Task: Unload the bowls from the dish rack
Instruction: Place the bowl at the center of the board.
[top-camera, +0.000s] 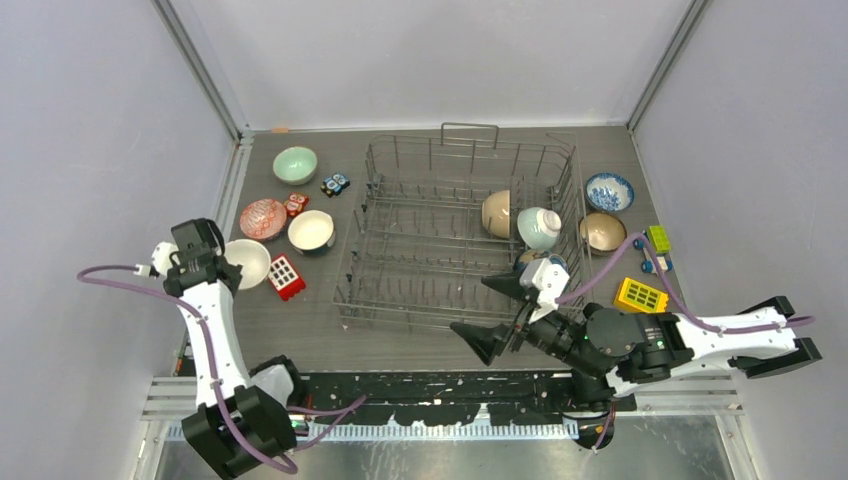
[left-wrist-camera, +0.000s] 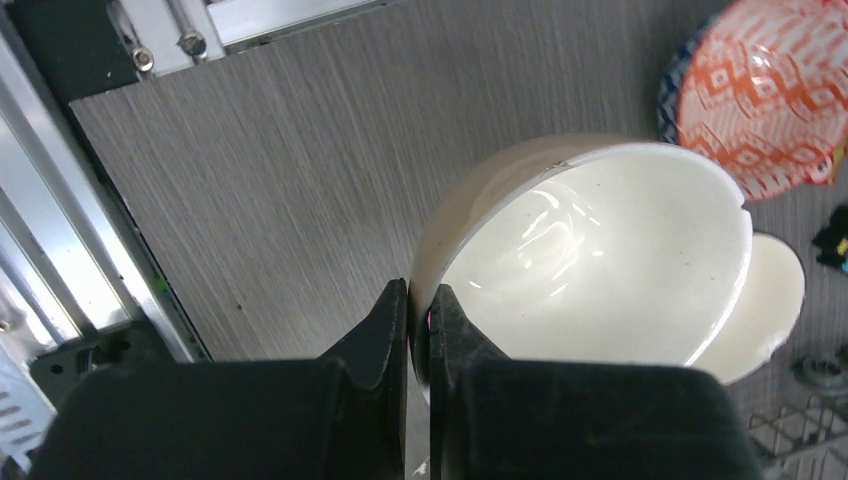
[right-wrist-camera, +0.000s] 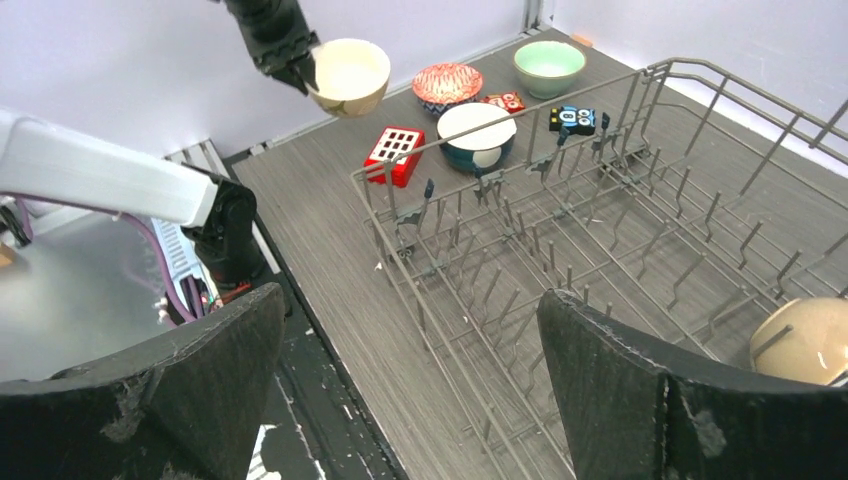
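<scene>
I had the left claw (left-wrist-camera: 420, 300) pinched shut on the cream bowl (left-wrist-camera: 600, 260) by its thin rim, probably the only part it could span, near the worktop's (top-camera: 300, 330) left edge; the right claw (top-camera: 492, 313) gaped empty at the dish rack's (top-camera: 400, 250) near-right corner; the tan bowl (top-camera: 496, 213) and white-teal bowl (top-camera: 538, 227) sat just beyond it.

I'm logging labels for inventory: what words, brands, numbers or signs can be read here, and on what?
None can be read.
The red plastic block with white squares and the yellow gridded block carry only patterns.
The small red printed piece beside the red-patterned bowl is too small to read.
</scene>
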